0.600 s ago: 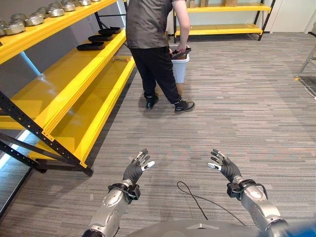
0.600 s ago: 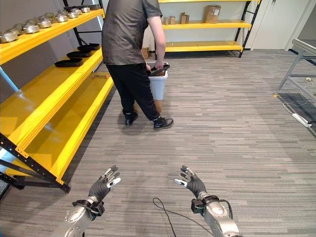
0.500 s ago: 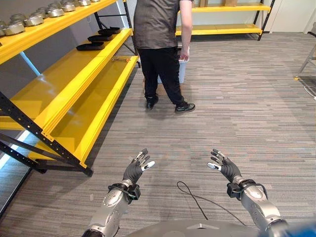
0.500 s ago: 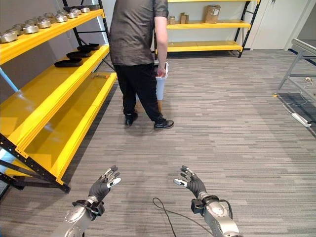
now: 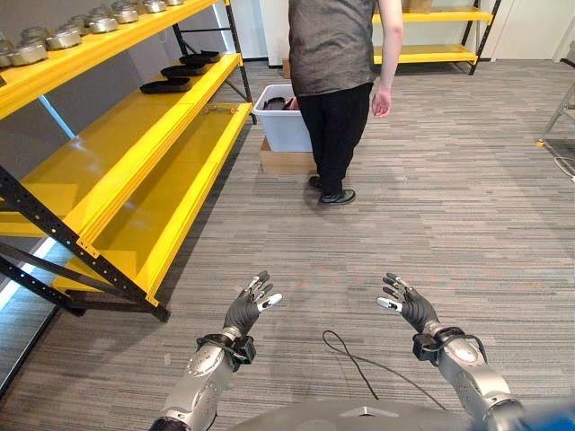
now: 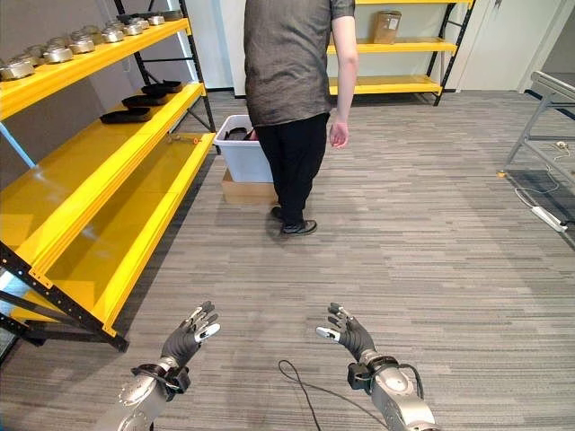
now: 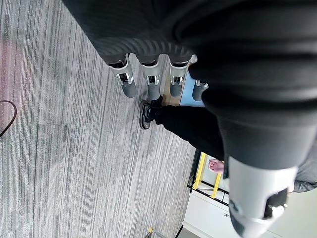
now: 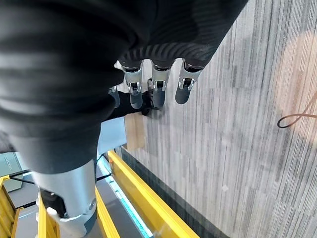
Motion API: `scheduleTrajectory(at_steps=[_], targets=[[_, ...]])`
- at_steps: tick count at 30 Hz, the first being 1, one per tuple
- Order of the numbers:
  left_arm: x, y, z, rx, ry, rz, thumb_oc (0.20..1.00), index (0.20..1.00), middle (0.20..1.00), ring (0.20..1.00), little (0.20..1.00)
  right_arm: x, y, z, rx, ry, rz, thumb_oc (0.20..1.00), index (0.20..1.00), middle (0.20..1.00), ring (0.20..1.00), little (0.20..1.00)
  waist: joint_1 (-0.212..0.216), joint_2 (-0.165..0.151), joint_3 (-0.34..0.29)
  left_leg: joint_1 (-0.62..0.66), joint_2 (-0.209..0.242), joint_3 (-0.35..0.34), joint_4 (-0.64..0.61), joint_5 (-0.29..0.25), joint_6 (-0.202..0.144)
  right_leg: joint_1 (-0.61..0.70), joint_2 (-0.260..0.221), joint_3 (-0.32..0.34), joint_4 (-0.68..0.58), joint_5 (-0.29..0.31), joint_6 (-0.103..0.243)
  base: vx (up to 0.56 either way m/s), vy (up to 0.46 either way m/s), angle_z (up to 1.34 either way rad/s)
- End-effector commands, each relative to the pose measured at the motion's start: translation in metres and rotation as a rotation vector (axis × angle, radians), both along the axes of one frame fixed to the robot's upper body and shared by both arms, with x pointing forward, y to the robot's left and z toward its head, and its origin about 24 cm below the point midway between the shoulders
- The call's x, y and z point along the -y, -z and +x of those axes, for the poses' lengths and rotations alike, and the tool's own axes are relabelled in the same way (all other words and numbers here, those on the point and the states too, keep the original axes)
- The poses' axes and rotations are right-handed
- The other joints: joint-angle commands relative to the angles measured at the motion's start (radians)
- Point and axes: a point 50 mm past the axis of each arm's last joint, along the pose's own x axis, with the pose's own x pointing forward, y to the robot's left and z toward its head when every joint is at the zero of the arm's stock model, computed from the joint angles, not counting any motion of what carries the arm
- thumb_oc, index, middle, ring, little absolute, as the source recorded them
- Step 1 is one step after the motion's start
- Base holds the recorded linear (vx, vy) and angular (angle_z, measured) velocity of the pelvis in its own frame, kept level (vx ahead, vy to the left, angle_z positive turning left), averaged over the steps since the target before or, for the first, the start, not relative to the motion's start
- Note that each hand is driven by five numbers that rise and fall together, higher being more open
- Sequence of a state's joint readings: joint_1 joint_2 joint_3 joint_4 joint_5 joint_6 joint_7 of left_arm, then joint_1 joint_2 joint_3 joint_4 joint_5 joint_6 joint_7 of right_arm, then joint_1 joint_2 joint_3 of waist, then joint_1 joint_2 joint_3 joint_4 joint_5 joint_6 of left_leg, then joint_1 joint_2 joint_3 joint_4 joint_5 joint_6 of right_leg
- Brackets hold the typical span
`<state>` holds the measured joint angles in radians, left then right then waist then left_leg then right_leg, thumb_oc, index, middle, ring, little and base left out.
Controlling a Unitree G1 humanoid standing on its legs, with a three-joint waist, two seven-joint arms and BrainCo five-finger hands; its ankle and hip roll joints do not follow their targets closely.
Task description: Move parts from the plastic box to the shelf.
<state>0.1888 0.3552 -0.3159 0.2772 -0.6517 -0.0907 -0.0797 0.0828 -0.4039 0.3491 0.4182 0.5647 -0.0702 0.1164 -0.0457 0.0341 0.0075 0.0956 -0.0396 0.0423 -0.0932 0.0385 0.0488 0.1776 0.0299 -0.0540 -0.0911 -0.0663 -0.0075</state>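
Left hand (image 5: pixel 249 308): at 7 o'clock in the left eye view, raised over the carpet, fingers straight and spread, nothing in it.
Right hand (image 5: pixel 409 304): at 5 o'clock, likewise spread and empty, well apart from the left.
Carpet (image 5: pixel 467 215): grey, striped, running bare from both hands up to the person.
Person (image 5: pixel 340 63): at 12 o'clock, standing just beside the box with back turned, one hand hanging loose and empty.
Box (image 5: pixel 287 120): white plastic tub at 12 o'clock, far from both hands, set on a flat brown base close to the shelf end; dark parts (image 5: pixel 277 103) lying inside.
Shelf (image 5: pixel 135 135): yellow racking from 9 to 11 o'clock; black trays (image 5: pixel 165 84) on the middle tier, grey metal pieces (image 5: pixel 63 36) in a row on the top tier.
Handling: parts too small to read from here; judged rigid and probably light, like the shallow dark trays on the shelf, so best taken by a rim or edge. Tub walls likely thin and smooth, so lifting parts out one by one seems safer than moving the tub.
Right eye view: shows a cardboard carton (image 6: pixel 387 25) on the far rack, cut off in the left eye view.
Left wrist view: looks past straight fingers (image 7: pixel 151 82) at the person's shoe and a corner of the tub.
Right wrist view: shows the shelf's yellow beam from low down.
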Motion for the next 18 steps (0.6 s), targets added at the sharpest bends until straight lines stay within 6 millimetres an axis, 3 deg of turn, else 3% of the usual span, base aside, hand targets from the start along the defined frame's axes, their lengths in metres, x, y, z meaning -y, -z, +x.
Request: scheduleTrajectory(at_steps=[1, 18], targets=[[-0.0026, -0.0055, 0.0102, 0.060, -0.004, 0.028, 1.000, 1.000, 1.000, 1.000, 1.000, -0.0102, -0.0046, 0.0015, 0.043, -0.039, 0.036, 1.000, 1.000, 1.000, 1.000, 1.000, 0.006, -0.036, -0.037, 0.021, 0.070, -0.008, 0.006, -0.078, -0.051, -0.057, -0.100, -0.023, 0.008, 0.061, 0.086, 0.00, 0.000, 0.00], [-0.0005, -0.0056, 0.0118, 0.065, 0.001, 0.020, 1.000, 1.000, 1.000, 1.000, 1.000, -0.0112, -0.0028, 0.0002, 0.035, -0.039, 0.041, 1.000, 1.000, 1.000, 1.000, 1.000, 0.004, -0.035, -0.035, 0.032, 0.067, -0.007, 0.006, -0.084, -0.051, -0.045, -0.104, -0.028, 0.007, 0.058, 0.089, 0.00, 0.000, 0.00]])
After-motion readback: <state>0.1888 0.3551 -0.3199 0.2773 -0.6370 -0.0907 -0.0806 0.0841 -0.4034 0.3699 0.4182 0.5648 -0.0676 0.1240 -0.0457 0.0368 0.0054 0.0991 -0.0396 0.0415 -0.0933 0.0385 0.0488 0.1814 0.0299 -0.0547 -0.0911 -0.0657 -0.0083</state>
